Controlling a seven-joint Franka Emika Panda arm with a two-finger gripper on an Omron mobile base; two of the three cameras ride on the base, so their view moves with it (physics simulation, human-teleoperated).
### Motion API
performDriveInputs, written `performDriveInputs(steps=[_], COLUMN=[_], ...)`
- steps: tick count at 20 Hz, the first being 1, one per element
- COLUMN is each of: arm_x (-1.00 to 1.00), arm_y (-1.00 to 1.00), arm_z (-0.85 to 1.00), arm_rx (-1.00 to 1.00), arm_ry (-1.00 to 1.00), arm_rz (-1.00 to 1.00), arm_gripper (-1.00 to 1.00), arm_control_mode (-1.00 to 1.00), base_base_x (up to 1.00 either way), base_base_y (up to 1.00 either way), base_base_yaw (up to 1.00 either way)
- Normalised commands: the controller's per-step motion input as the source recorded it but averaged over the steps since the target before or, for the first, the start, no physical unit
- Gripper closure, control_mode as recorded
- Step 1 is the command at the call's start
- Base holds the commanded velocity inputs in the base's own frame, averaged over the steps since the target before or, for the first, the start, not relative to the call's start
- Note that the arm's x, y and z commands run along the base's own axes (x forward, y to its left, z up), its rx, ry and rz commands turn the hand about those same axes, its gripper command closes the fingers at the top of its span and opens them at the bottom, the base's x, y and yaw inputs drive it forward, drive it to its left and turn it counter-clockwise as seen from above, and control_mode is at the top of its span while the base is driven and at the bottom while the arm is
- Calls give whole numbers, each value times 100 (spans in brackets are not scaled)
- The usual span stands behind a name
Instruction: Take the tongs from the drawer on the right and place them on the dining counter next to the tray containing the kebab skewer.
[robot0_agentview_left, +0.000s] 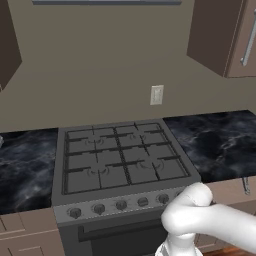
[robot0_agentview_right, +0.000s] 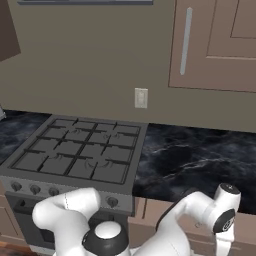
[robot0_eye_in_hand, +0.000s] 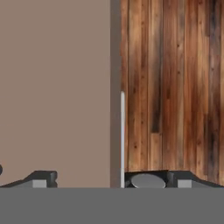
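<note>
My gripper (robot0_eye_in_hand: 111, 180) is open, above the open light-brown drawer (robot0_eye_in_hand: 57, 87) to the right of the stove. The drawer's slim silver bar handle (robot0_eye_in_hand: 122, 140) runs up the hand view, in line with the gap between my two dark fingertips (robot0_eye_in_hand: 41, 178) and a short way beyond them. The inside of the same drawer shows under the black counter in the left base view. My white forearm (robot0_agentview_right: 200, 212) bends down towards it. The tongs are partly in view in the drawer. The dining counter, the tray and the kebab skewer are out of view.
A grey gas stove (robot0_agentview_left: 120, 157) stands straight ahead, with black marble counter (robot0_agentview_right: 200, 157) on both sides. A wall outlet (robot0_agentview_right: 141, 98) and brown upper cabinets (robot0_agentview_right: 220, 45) hang above. Wooden plank floor (robot0_eye_in_hand: 175, 87) lies beside the cabinet front.
</note>
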Motion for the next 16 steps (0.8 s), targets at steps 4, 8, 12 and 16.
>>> performDriveInputs(steps=[4,8,12,16], arm_x=[-48,-38,-43,-55], arm_y=[0,0,0,0], arm_z=[0,0,0,0], arm_rx=[0,0,0,0], arm_ry=[14,20,8,1], arm_rz=[0,0,0,0], arm_gripper=[-100,-100,-100,-100], arm_control_mode=[-100,-100,-100,-100], base_base_x=[0,0,0,0], base_base_y=[0,0,0,0], base_base_yaw=[0,0,0,0])
